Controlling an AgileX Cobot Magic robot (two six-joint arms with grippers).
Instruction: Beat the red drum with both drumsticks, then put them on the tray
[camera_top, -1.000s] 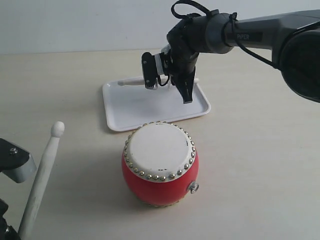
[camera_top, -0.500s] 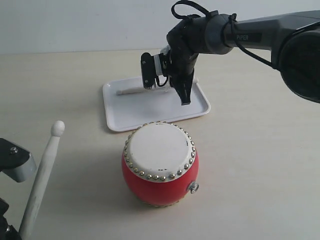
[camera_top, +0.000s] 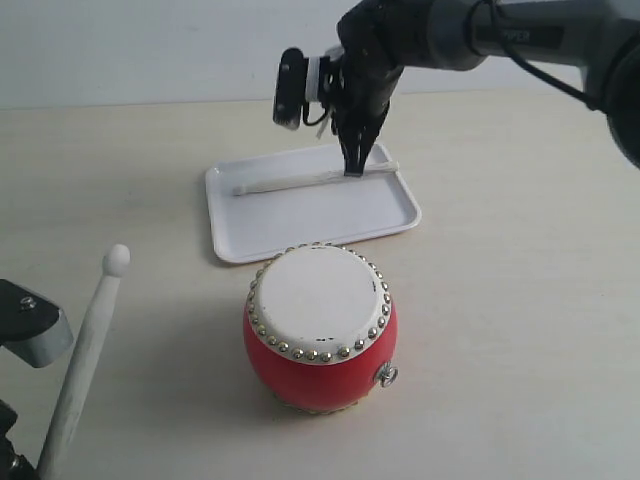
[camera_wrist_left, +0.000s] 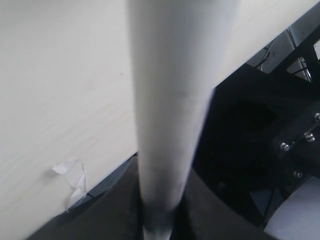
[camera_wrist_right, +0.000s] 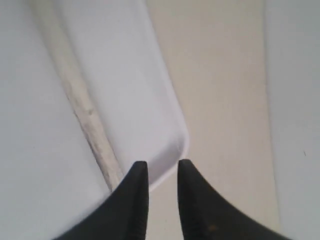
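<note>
The red drum (camera_top: 320, 335) stands upright at the middle of the table, its cream drumhead facing up. Behind it lies the white tray (camera_top: 300, 215), with one pale drumstick (camera_top: 310, 179) resting along its far side; the same drumstick (camera_wrist_right: 80, 105) shows in the right wrist view on the tray (camera_wrist_right: 135, 85). My right gripper (camera_top: 352, 165) hangs above that stick's far end, open and holding nothing, its fingertips (camera_wrist_right: 141, 172) apart. The second drumstick (camera_top: 85, 355) rises at the near left, held in my left gripper (camera_wrist_left: 161, 220), which is shut on its shaft (camera_wrist_left: 172, 100).
Bare beige tabletop (camera_top: 520, 300) surrounds the drum and tray. A grey bracket of the left arm (camera_top: 35, 330) sits at the near left edge. A torn scrap of tape (camera_wrist_left: 70, 175) clings to the table's edge in the left wrist view.
The right gripper let go of its drumstick, which now lies flat on the tray, and the gripper has risen above the tray's far side. The left arm and its stick stayed still.
</note>
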